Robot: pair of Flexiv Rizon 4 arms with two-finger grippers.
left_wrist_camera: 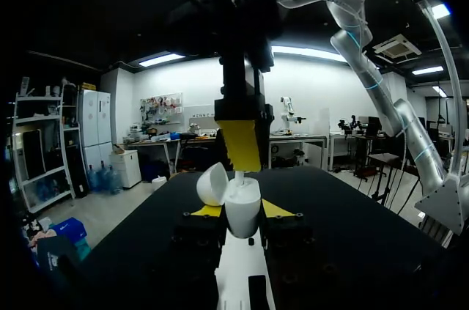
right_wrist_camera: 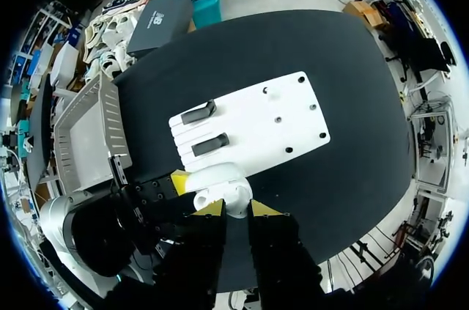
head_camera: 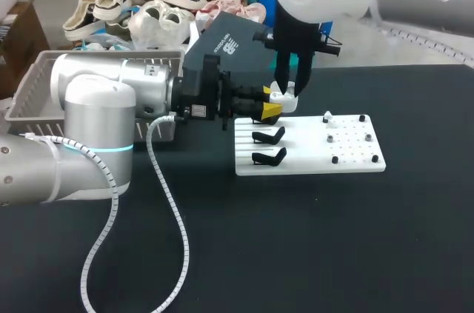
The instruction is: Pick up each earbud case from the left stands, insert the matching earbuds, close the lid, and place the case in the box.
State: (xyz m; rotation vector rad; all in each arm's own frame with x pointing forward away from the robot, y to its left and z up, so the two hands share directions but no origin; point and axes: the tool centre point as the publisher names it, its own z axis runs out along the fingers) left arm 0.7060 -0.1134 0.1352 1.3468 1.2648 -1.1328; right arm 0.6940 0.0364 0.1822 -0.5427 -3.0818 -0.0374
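Note:
A white earbud case (left_wrist_camera: 242, 200) with its lid (left_wrist_camera: 212, 184) open is held upright, my left gripper (left_wrist_camera: 240, 212) shut on its sides above the white board's left end. From above, my right gripper (head_camera: 290, 89) comes straight down onto the case's open top. Its yellow fingers (left_wrist_camera: 240, 145) pinch a small white earbud (left_wrist_camera: 238, 176) whose stem dips into the case. In the right wrist view the case (right_wrist_camera: 217, 179) lies right under the right gripper (right_wrist_camera: 236, 209). One more white earbud (head_camera: 327, 117) stands on the board's pegs.
The white board (head_camera: 311, 152) carries three empty black stands (head_camera: 268, 135) (head_camera: 268, 156) on its left and small black pegs on its right. A grey mesh basket (head_camera: 29, 98) sits at the table's far left, behind my left arm. Black tabletop surrounds the board.

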